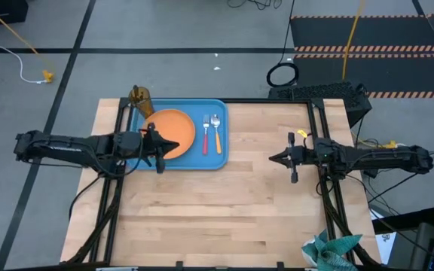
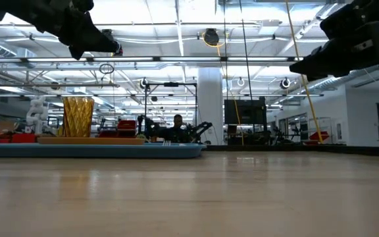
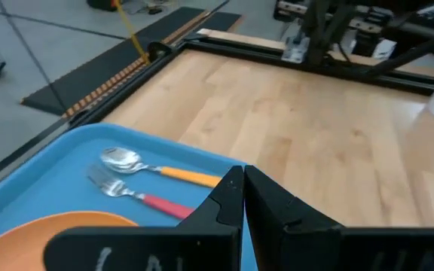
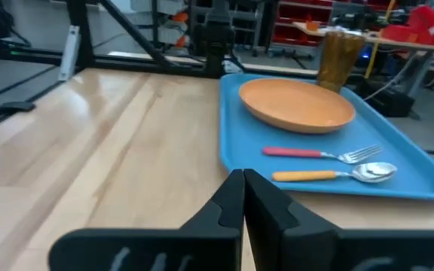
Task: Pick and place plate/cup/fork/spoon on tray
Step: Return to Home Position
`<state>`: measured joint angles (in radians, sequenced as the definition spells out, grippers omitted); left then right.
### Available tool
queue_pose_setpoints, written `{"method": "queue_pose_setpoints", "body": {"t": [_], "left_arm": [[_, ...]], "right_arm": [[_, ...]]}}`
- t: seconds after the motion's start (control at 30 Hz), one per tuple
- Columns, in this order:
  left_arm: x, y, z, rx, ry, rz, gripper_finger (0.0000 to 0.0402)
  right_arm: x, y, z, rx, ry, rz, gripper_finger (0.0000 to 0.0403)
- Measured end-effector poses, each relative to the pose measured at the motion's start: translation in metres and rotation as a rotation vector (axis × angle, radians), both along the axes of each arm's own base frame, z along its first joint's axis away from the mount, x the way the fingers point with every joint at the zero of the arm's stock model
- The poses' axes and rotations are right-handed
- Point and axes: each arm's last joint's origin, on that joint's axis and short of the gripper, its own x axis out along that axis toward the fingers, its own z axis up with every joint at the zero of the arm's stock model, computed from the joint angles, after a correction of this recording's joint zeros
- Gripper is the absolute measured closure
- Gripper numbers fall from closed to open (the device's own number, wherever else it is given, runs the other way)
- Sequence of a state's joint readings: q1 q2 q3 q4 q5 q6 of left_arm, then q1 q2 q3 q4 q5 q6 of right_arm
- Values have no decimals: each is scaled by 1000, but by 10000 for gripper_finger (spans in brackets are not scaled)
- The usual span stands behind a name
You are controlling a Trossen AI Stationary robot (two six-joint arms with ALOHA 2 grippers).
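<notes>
**All four pieces on tray – only the home pose left**

Judging by the layout, pick/place work looks done. The light-blue tray sits on the left arm's half of the wooden table and holds everything:
- Orange plate: flat, roughly mid-tray.
- Amber cup: upright at a tray corner on the left arm's side, just beyond the plate.
- Red-handled fork and orange-handled spoon: side by side, parallel, close but apart. They lie on the bare strip btwn the plate and the tray's rim toward the right arm. Heads point to the long edge where the cup stands.

No tableware visible on the bare wood.

Left gripper hovers over the plate's edge. Low view puts it well above the tray. Its wrist view shows the fingers pressed together w/ nothing btwn them. Right gripper hangs over mid-table, well apart from the tray, also raised, closed and empty.

Step in hand, as I read it: both arms go back to rest.

What the next move calls for:
- L arm: pull back toward its base w/o dipping, since the plate is right under it and the cup is near its side.
- R arm: nothing beneath it, so a plain pull-back should do.
</notes>
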<state>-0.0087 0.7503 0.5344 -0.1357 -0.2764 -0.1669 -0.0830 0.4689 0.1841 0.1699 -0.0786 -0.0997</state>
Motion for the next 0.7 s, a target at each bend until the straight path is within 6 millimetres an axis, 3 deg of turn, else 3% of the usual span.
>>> {"method": "queue_pose_setpoints", "body": {"t": [0.2, 0.43, 0.7], "left_arm": [[2, -7, -13, 2, -46, -45, 385], [2, -11, -25, 9, -59, -72, 385], [1, -11, -29, 52, -39, -85, 385]], "right_arm": [[-4, 1, -2, 16, 10, 29, 403], [-6, 1, -18, 15, 31, 29, 403], [-7, 1, -17, -9, 15, 33, 403]]}}
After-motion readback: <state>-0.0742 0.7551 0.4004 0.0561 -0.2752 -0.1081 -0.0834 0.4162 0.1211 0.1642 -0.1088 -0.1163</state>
